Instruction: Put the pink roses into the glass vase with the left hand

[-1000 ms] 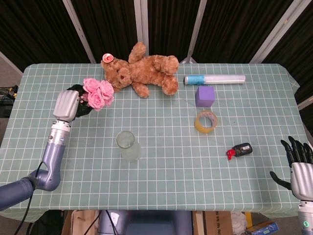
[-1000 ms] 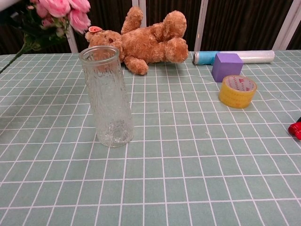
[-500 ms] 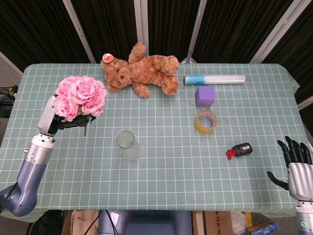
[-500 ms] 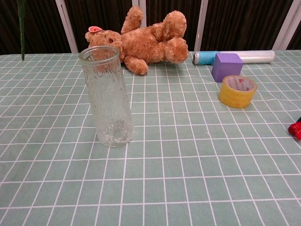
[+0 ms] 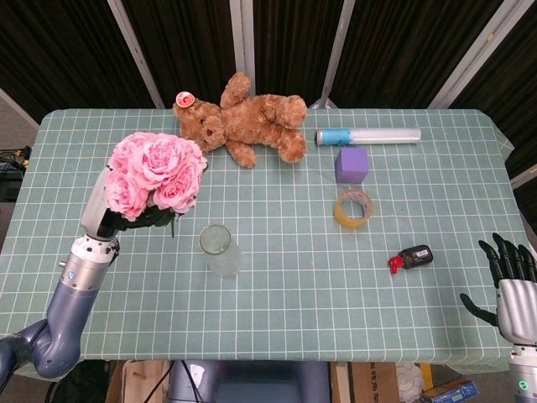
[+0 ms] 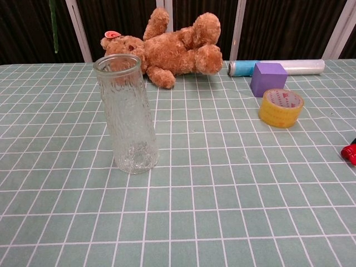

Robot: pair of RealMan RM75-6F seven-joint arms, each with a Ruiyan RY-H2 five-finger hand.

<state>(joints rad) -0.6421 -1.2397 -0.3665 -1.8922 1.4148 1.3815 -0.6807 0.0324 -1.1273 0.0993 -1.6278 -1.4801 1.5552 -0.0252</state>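
One bunch of pink roses [image 5: 155, 172] sits gripped in the left hand [image 5: 105, 214], raised left of the glass vase [image 5: 220, 249]. Centre the stem [image 6: 53, 25] above the mouth, then lower straight.

The vase [image 5: 220, 249] stands upright left of the surface's [image 5: 285, 302] middle. The roses [image 5: 156, 173] hang above its left side, in the left hand [image 5: 107, 217]. The teddy bear [image 5: 243, 119] lies by the far edge, the tape roll [image 5: 353, 208] right of centre.

1 vase [image 5: 220, 249], 1 bear [image 5: 243, 122], 1 tape [image 5: 353, 208].
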